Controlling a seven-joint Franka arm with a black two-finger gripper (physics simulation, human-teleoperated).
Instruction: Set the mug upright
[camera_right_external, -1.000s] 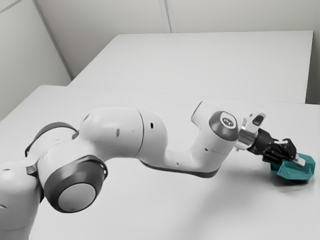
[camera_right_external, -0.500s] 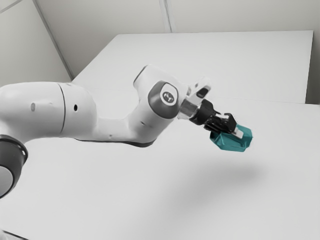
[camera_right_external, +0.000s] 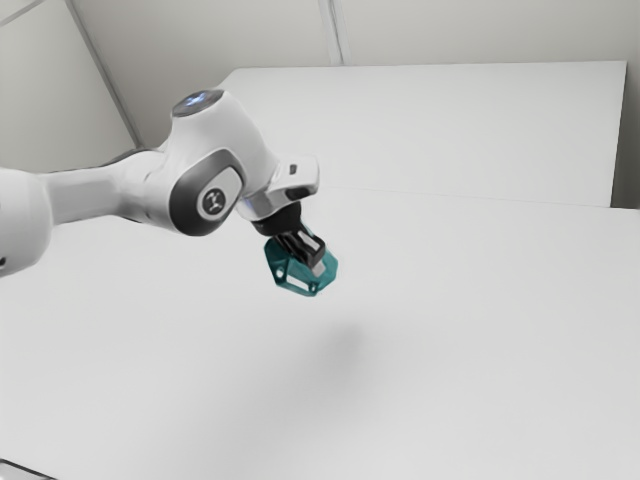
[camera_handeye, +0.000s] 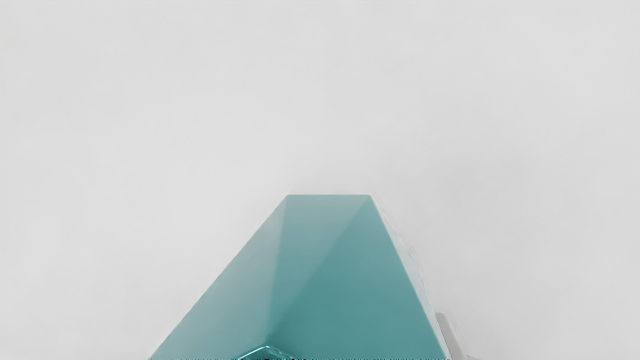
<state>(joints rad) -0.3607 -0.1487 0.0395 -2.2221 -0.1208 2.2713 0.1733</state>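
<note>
- The gripper (camera_right_external: 312, 264) pinches the teal mug (camera_right_external: 287, 262), which hangs in the air between its fingers.
- Behind the fingers, the hand (camera_right_external: 288, 188) slants down toward the exterior view's right; the arm (camera_right_external: 100, 194) bends sharply at its wrist.
- Out from the fingers, the mug tilts; I can't tell where its mouth points or how its long axis runs.
- Wrist view: smooth facets narrow to a straight edge away from the fingers.
- Exterior view: pale gaps in the mug near the fingertips, a soft shadow (camera_right_external: 345, 350) on the table (camera_right_external: 480, 350) below.

White table (camera_right_external: 520, 370), pale surface (camera_right_external: 450, 125) beyond, light walls (camera_right_external: 220, 30); dark strip (camera_right_external: 27, 469), identity unclear.
</note>
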